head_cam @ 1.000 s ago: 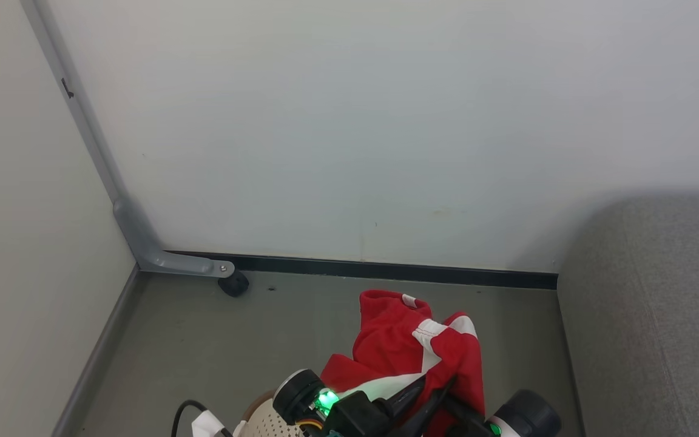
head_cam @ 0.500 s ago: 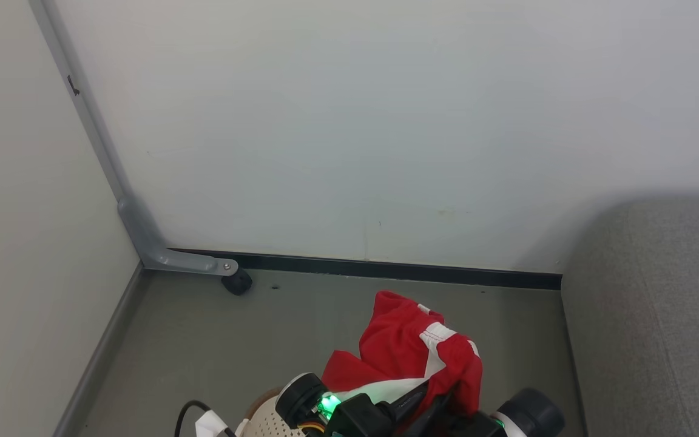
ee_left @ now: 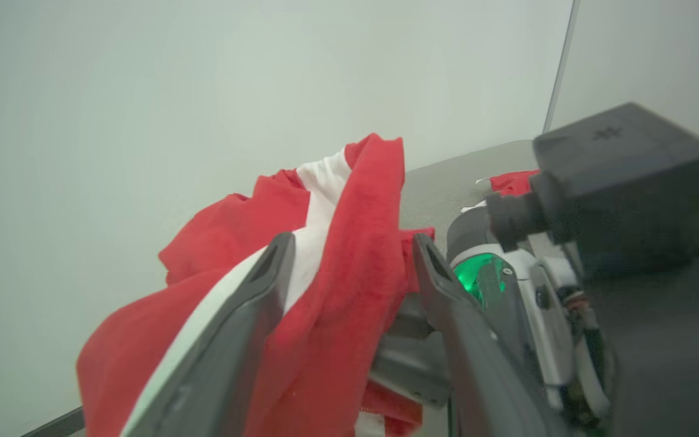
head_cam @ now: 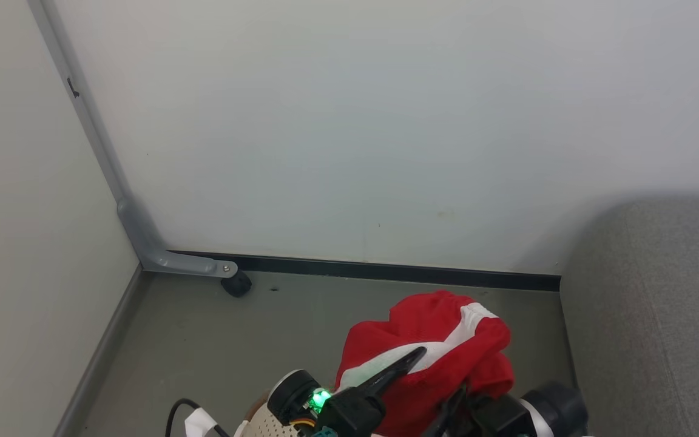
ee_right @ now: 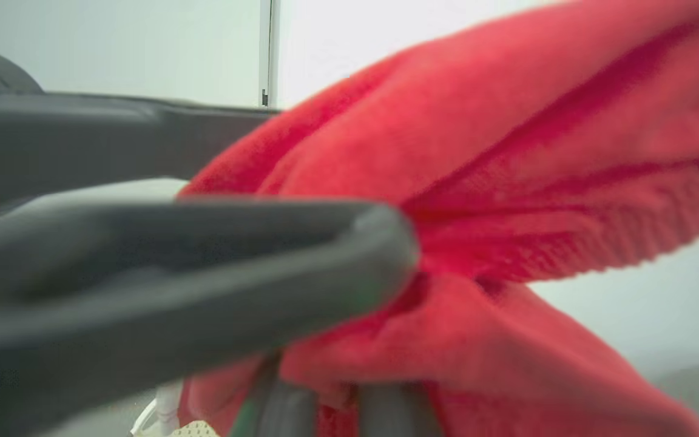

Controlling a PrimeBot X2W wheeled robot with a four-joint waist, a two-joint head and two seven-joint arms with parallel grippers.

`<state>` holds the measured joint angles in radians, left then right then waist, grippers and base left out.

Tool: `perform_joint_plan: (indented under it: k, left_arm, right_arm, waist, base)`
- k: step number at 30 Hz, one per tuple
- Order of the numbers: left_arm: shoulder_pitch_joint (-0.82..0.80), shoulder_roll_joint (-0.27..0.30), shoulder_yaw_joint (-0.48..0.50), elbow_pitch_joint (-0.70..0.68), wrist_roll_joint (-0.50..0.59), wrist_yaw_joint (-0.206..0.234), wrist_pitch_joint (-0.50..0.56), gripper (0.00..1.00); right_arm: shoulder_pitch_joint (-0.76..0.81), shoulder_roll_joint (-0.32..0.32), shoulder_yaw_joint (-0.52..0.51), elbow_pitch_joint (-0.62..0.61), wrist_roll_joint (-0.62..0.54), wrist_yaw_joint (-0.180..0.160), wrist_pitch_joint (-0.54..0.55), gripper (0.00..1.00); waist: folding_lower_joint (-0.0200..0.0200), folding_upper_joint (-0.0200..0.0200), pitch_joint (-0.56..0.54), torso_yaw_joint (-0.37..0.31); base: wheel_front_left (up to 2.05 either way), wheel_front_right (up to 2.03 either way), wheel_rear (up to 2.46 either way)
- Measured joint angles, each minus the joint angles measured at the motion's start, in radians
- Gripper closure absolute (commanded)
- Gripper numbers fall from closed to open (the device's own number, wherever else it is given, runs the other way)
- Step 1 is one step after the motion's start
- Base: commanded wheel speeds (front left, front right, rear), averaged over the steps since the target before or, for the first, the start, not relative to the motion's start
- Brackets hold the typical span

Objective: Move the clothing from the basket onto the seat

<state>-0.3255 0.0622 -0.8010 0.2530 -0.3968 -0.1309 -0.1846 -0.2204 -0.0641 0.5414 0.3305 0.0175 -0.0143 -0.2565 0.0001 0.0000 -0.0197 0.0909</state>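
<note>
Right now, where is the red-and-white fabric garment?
In the head view's bottom centre, the red-and-white fabric garment hangs bunched in the right gripper, left of the grey fabric sofa.

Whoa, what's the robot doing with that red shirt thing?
It's holding red clothing up in the air with both arms, near the basket. The right pincer pinches the cloth. The left pincer has a bunch between its fingers, though I can't tell if it's squeezing. The grey seat is off to the right, and the clothing isn't on it yet.
</note>
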Motion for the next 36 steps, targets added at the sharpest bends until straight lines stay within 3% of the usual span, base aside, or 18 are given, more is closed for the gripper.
perform_joint_plan:
  k: [7,26,36]
  left_arm:
    - [0.002,0.022,0.054,0.010,-0.025,0.030,-0.013,0.00]
    - [0.056,0.129,0.269,0.173,-0.050,0.176,-0.053,0.00]
    - [0.119,0.129,0.330,0.195,-0.086,0.194,-0.060,0.00]
  right_arm:
    - [0.002,-0.024,-0.048,-0.017,0.003,-0.022,0.000,1.00]
    - [0.028,-0.113,-0.145,-0.137,0.010,-0.053,0.000,1.00]
    - [0.096,-0.150,-0.210,-0.196,0.019,-0.075,0.000,1.00]
  waist:
    - [0.0000,0.0000,-0.004,-0.002]
    - [0.0000,0.0000,0.010,-0.047]
    - [-0.0001,0.0000,0.018,-0.116]
  base:
    - [0.00,0.00,0.00]
    - [0.00,0.00,0.00]
    - [0.00,0.00,0.00]
